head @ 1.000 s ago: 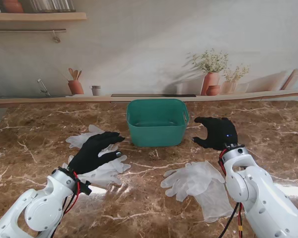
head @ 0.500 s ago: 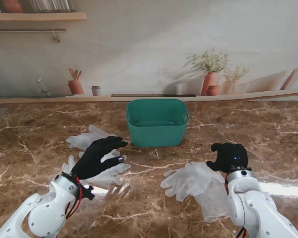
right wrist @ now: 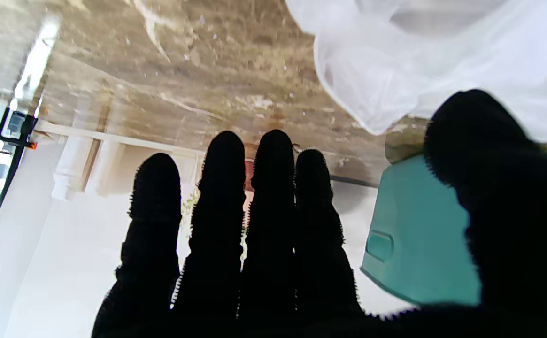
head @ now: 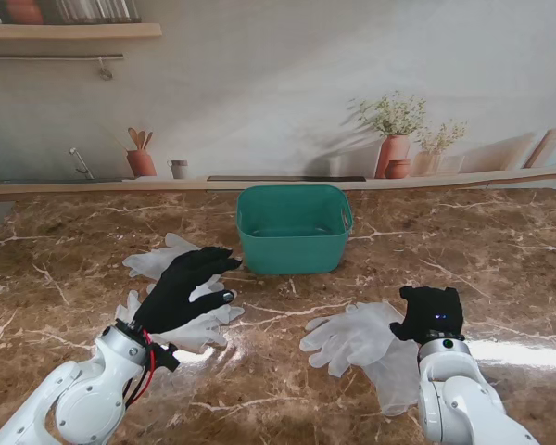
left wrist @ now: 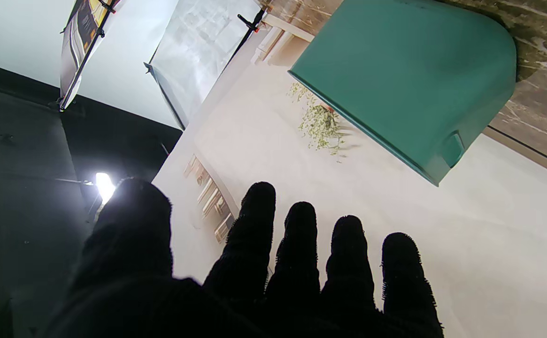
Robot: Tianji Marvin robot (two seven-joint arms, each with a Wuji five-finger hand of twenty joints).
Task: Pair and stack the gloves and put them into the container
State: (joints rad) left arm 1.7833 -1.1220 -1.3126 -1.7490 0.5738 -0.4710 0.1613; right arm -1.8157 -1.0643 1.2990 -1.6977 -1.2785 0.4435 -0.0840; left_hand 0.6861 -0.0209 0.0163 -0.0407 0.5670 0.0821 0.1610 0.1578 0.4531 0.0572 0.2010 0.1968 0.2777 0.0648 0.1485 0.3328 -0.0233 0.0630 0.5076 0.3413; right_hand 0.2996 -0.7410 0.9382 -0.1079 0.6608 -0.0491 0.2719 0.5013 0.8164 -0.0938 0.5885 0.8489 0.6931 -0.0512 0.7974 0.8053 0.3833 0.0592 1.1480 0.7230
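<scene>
While neither hand holds anything, the job looks to be at its start: reaching for the first gloves to pair. The left hand [head: 181, 289], in the lower left of the stand frame, hovers over the left gloves [head: 167, 264] with its fingers [left wrist: 259, 220] spread and straight, gripping nothing. The right hand [head: 430, 313], lower right, sits at the right edge of the right gloves [head: 361, 338]; its fingers [right wrist: 224, 188] are extended side by side with the thumb apart, and a fold of glove film lies just beside the thumb in the wrist view, not pinched. The bin [head: 294, 228] stands at the centre of the tabletop [head: 500, 250], between the two heaps and apart from both, and appears empty.

The next move, as I judge it, calls for each hand to lower and pinch a single thin glove without dragging its neighbour, then lay one on another before carrying the stack to the bin.

Count: one bin, two hands, two heaps of gloves. Each heap seems to hold two gloves, four in all, though the overlapping translucent film makes that uncertain.
</scene>
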